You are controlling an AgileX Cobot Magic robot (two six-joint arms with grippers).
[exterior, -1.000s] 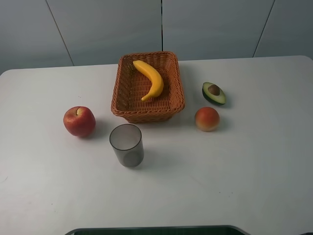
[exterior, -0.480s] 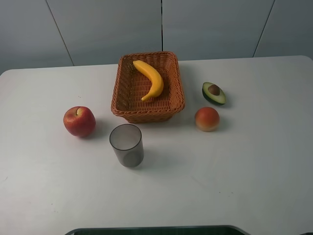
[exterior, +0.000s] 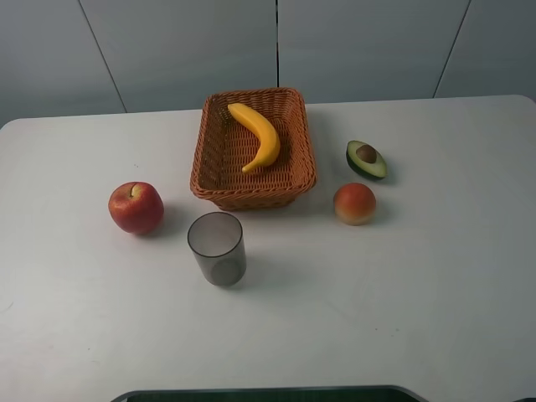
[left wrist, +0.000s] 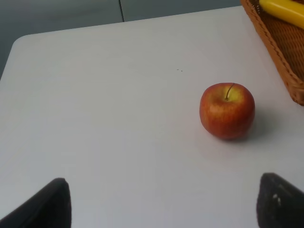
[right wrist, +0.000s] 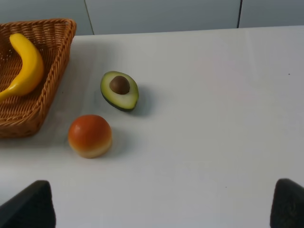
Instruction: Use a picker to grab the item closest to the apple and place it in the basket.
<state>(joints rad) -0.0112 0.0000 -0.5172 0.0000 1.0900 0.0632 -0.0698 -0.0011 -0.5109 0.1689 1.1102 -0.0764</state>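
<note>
Yellow banana (exterior: 259, 135) lies lengthwise in basket (exterior: 211, 159); both claws gape wide.

White table (exterior: 419, 318) before grey panelled wall (exterior: 167, 50) (dark seams).

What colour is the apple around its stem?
The apple is red, with a yellowish patch around the stem; the left wrist view shows it best.

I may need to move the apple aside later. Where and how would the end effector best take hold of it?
Grip the apple across its widest middle, coming down from above. It stands upright with its stem up on bare table, the cup and basket well apart, so both sides are free. The left end effector is probably the handier one, open and facing it.
</note>
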